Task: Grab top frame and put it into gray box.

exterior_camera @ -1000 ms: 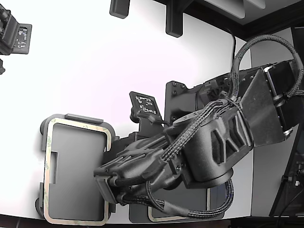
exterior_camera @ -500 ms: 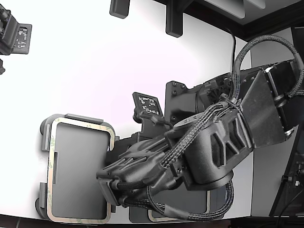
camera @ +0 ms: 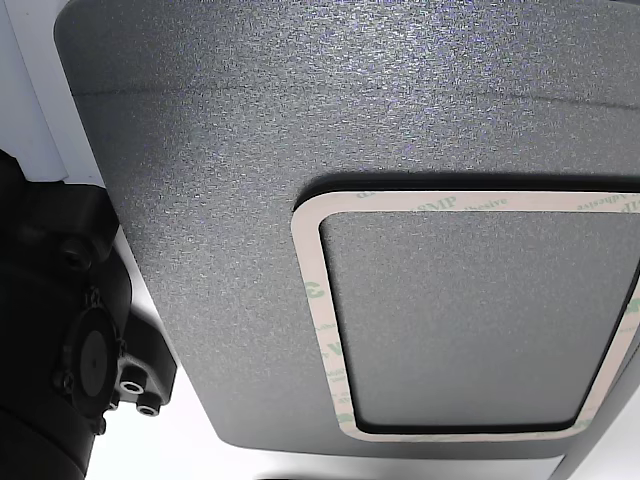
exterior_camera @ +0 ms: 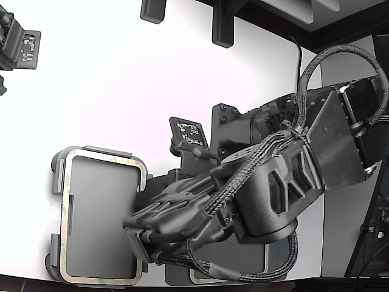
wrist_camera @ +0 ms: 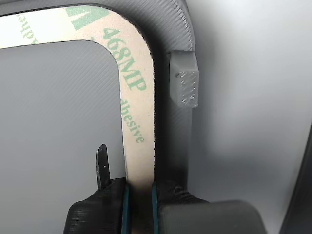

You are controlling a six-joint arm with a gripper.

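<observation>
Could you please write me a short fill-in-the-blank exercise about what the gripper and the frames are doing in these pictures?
1. In the wrist view, the gripper is closed on one side of the top frame, which bears ______ printed lettering.
2. In the exterior view, the top frame lies over the gray box at that view's ______ side.
3. In the other view, another frame lies flat on a dark gray ______.

Missing words: green; left; mat
</observation>
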